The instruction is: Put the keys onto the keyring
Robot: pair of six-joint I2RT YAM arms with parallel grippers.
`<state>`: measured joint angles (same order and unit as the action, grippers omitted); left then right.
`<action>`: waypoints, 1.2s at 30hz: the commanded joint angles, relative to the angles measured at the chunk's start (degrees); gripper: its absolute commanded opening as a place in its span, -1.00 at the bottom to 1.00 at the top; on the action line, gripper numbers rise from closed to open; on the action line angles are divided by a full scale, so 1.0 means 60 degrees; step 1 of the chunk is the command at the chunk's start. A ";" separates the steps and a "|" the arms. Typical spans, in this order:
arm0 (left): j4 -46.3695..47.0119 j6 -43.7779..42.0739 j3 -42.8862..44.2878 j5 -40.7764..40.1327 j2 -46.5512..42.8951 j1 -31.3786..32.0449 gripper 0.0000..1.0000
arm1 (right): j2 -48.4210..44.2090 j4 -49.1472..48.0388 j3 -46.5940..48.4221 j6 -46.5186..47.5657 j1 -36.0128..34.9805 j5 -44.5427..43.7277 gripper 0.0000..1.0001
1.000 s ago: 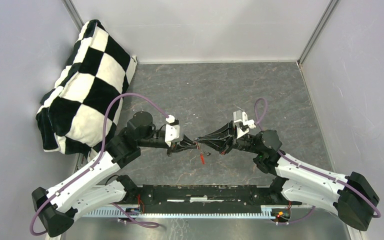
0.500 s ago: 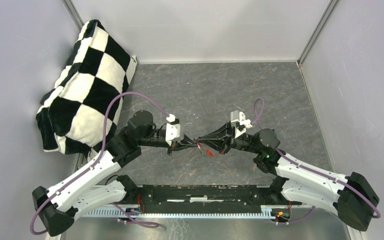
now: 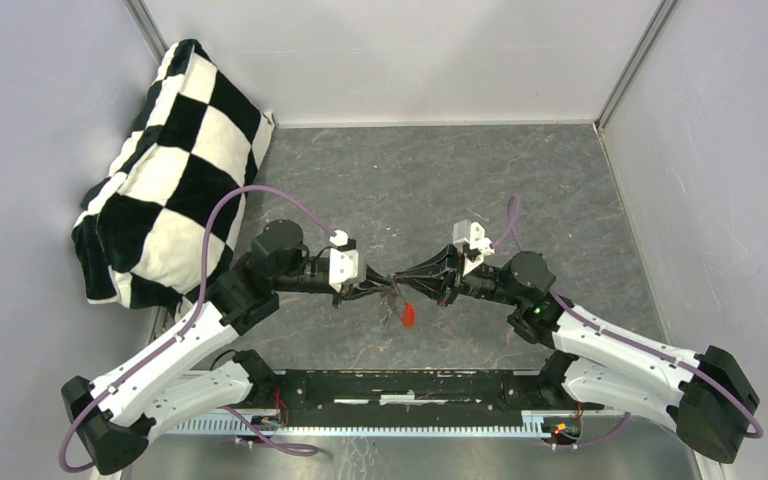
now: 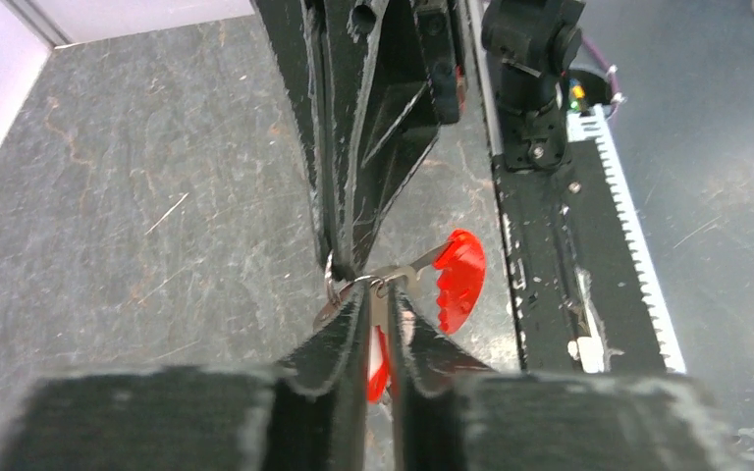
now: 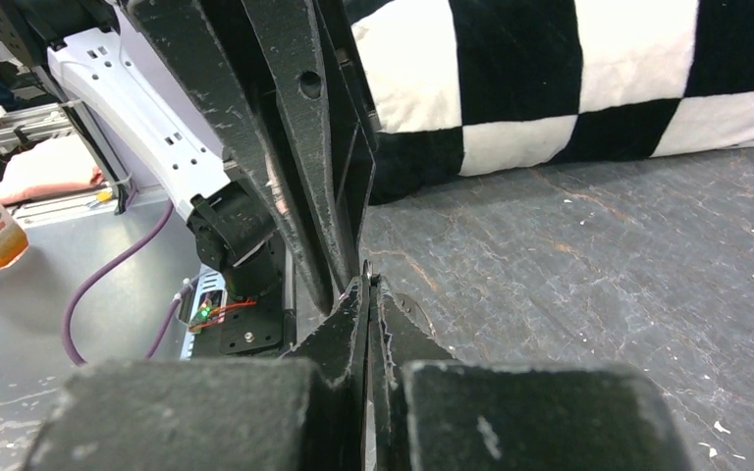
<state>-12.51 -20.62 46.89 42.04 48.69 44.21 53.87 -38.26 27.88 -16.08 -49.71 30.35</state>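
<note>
My left gripper (image 3: 388, 288) and right gripper (image 3: 407, 284) meet tip to tip mid-table, with the red key (image 3: 407, 314) dangling just below, its ring held between them. Beyond them I have open grey floor (image 3: 410, 180). The checkered cushion (image 3: 165, 170) blocks the far-left corner, and the black rail (image 3: 390, 385) bars the near edge.

Left arm (image 3: 175, 350), right arm (image 3: 620, 345): white shell links, black joint housings. Purple cable (image 3: 260, 189) loops to each wrist. White wrist block (image 3: 345, 265) sits behind each pincer. Left pincer (image 4: 373, 294), right pincer (image 5: 368, 289): matte black, scuffed, tapered fingers. Green light (image 3: 537, 311), seemingly an indicator, behind right pincer.
</note>
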 commanded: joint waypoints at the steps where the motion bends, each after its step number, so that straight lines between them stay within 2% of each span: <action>1: -0.0162 -0.0821 0.0159 -0.0473 -0.0188 -0.0102 -0.53 | -0.0335 -0.0143 0.0508 0.0119 -0.0014 0.0030 -0.99; 3: -0.0245 -0.0861 -0.0098 -0.0655 -0.0263 -0.0102 -0.10 | -0.0398 -0.0129 0.0588 0.0164 -0.0014 0.0032 -0.99; 6: -0.0128 -0.0705 -0.0492 -0.1157 -0.0380 -0.0102 0.27 | -0.0420 -0.0026 0.0724 0.0224 -0.0020 0.0162 -0.98; 7: -0.0061 -0.0627 -0.0592 -0.1352 -0.0435 -0.0102 0.48 | -0.0428 -0.0009 0.0757 0.0230 -0.0018 0.0212 -0.99; 8: 0.0047 -0.0537 -0.0682 -0.1569 -0.0488 -0.0102 0.79 | -0.0428 0.0003 0.0770 0.0221 -0.0027 0.0276 -0.99; 9: 0.0155 -0.0423 -0.0750 -0.1843 -0.0545 -0.0102 0.98 | -0.0428 -0.0017 0.0773 0.0215 -0.0024 0.0364 -0.99; 13: 0.0420 0.0066 -0.0917 -0.2839 -0.0576 -0.0102 1.00 | -0.0366 -0.0136 0.0842 0.0117 -0.0022 0.0776 -0.99; 15: 0.0503 0.0583 -0.0995 -0.2841 -0.0515 -0.0102 1.00 | -0.0244 -0.0305 0.0890 -0.0030 -0.0003 0.1017 -0.99; 17: 0.0658 0.1094 -0.1130 -0.2098 -0.0484 -0.0102 1.00 | -0.0032 -0.0575 0.0945 -0.0275 -0.0020 0.1305 -0.99; 21: 0.1625 0.2156 -0.1428 0.0713 -0.0279 -0.0102 1.00 | 0.0542 -0.1173 0.1164 -0.0841 -0.0019 0.1856 -0.99; 23: 0.1987 0.2511 -0.1485 0.1568 -0.0111 -0.0088 1.00 | 0.0709 -0.1382 0.1240 -0.1021 -0.0016 0.1994 -0.99; 28: 0.1319 0.1992 -0.1257 0.2676 0.0044 -0.0087 1.00 | 0.0826 -0.1211 0.1553 -0.0983 -0.0020 0.2369 -0.99; 32: 0.0933 0.1473 -0.1242 0.2494 -0.0014 -0.0095 1.00 | 0.0995 -0.1181 0.1718 -0.1072 -0.0026 0.2716 -0.98; 34: 0.1072 0.1432 -0.1245 0.2308 -0.0022 -0.0087 0.83 | 0.1054 -0.1197 0.1753 -0.1166 -0.0022 0.2833 -0.94; 36: 0.1239 0.1479 -0.1229 0.2179 0.0015 -0.0094 0.49 | 0.1073 -0.1137 0.1777 -0.1204 -0.0022 0.2834 -0.85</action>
<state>-6.90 -10.59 38.17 54.13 48.99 43.68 59.96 -42.50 35.66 -21.96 -49.67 45.23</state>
